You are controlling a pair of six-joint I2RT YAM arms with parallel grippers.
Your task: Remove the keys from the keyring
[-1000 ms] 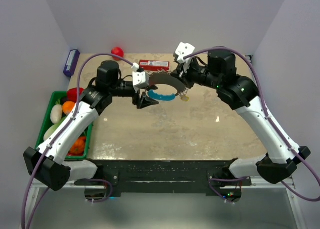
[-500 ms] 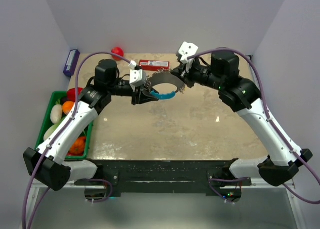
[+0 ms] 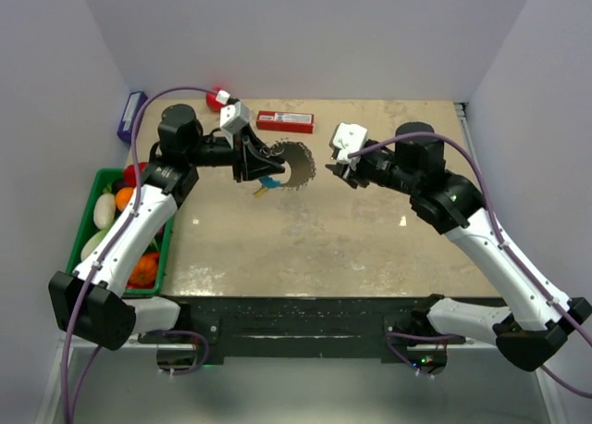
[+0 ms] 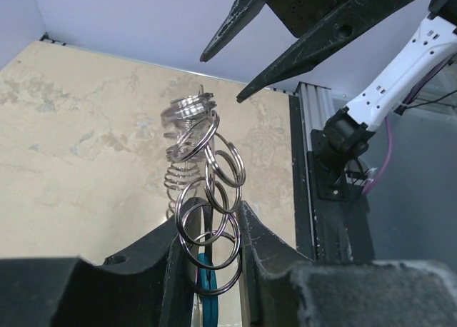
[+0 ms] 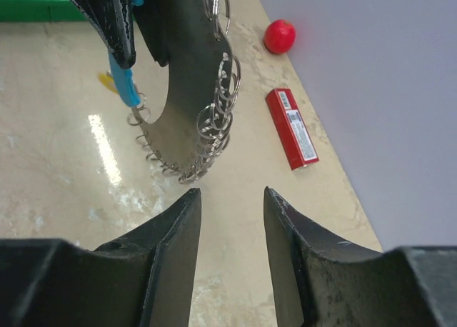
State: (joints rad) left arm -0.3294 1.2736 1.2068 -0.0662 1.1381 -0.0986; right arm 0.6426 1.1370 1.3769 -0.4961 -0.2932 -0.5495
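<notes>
The keyring [image 3: 294, 168] is a wide dark-grey curved band edged with small silvery rings with a light-blue segment [image 3: 268, 181]. It hangs above the table from my left gripper [image 3: 266, 168], which is shut on it. In the left wrist view the rings [image 4: 207, 198] run up between the fingers of the left gripper [image 4: 208, 216], with the blue segment [image 4: 207, 298] low in the gap. A tiny brass-yellow key [image 5: 107, 81] dangles beside the blue segment [image 5: 127, 84]; from above the key [image 3: 260, 192] shows just below it. My right gripper [image 3: 328, 165] is open and empty, a short way right of the keyring [image 5: 211, 120]. Nothing lies between the right gripper [image 5: 231, 193] jaws.
A red rectangular box [image 3: 285, 121] lies at the back of the table and a red ball [image 3: 217, 95] sits in the back left corner. A green bin [image 3: 102, 177] of fruit and vegetables stands off the left edge. A purple box [image 3: 132, 116] leans on the left wall.
My right gripper has opened, let go of the keyring and drawn back to the right. My left gripper closed on the keyring and carried it left; it now hangs from that gripper alone.
</notes>
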